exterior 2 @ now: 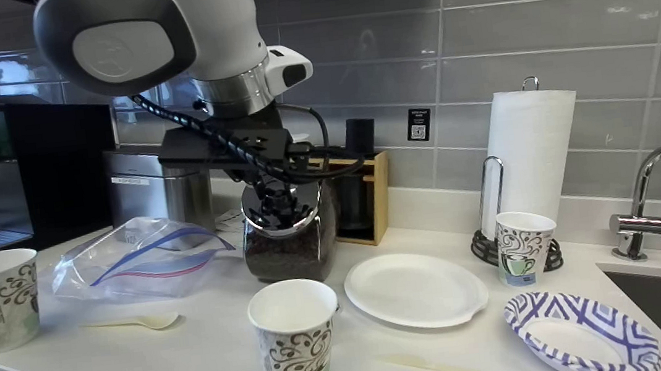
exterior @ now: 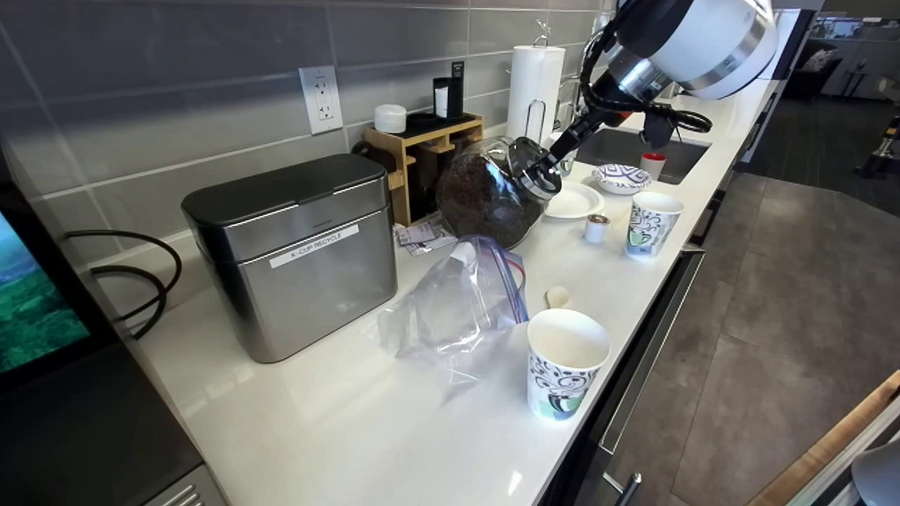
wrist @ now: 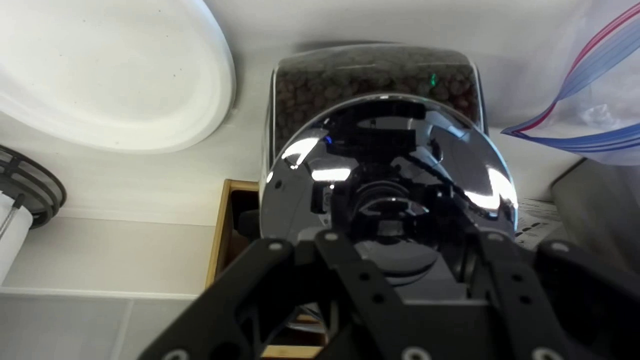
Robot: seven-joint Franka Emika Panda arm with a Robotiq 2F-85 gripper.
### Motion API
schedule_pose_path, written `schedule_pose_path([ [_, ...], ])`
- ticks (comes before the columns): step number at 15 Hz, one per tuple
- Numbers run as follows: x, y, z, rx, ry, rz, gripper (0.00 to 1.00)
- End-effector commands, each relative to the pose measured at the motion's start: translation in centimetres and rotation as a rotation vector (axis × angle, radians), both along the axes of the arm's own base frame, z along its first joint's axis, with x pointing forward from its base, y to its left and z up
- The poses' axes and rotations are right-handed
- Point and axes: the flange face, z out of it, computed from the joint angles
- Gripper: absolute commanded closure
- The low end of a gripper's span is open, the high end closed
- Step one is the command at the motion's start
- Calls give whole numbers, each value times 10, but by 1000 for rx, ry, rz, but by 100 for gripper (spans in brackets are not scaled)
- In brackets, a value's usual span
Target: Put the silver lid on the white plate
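Silver lid [wrist: 390, 160], mid-frame in the wrist view, sits on the glass bean jar [wrist: 375, 75]; gripper [wrist: 405, 232] straddles its knob [wrist: 397, 255], likely the one good hold. Pinching it? Can't tell! White plate [wrist: 115, 75] waits, upper left.

The wrist view cuts off the white plate [wrist: 115, 75]

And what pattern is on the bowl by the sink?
Bluish-purple angular stripes on white. The bowl shows best in an exterior view.
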Motion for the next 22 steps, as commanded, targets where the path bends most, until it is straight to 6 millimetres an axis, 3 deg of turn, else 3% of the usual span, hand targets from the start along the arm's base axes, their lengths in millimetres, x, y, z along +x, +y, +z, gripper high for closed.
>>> schedule_pose_path([
  [1,-7,-5,17,16,-10,0,79],
  [8,-16,-11,38,20,-25,11,79],
  [11,-19,-27,46,-6,13,-6,79],
  [16,-16,-76,60,-53,61,-111,79],
  [17,-10,-63,56,-43,33,-75,54],
  [21,-11,-78,58,-52,41,-109,54],
  [22,-11,-77,58,-51,41,-109,79],
])
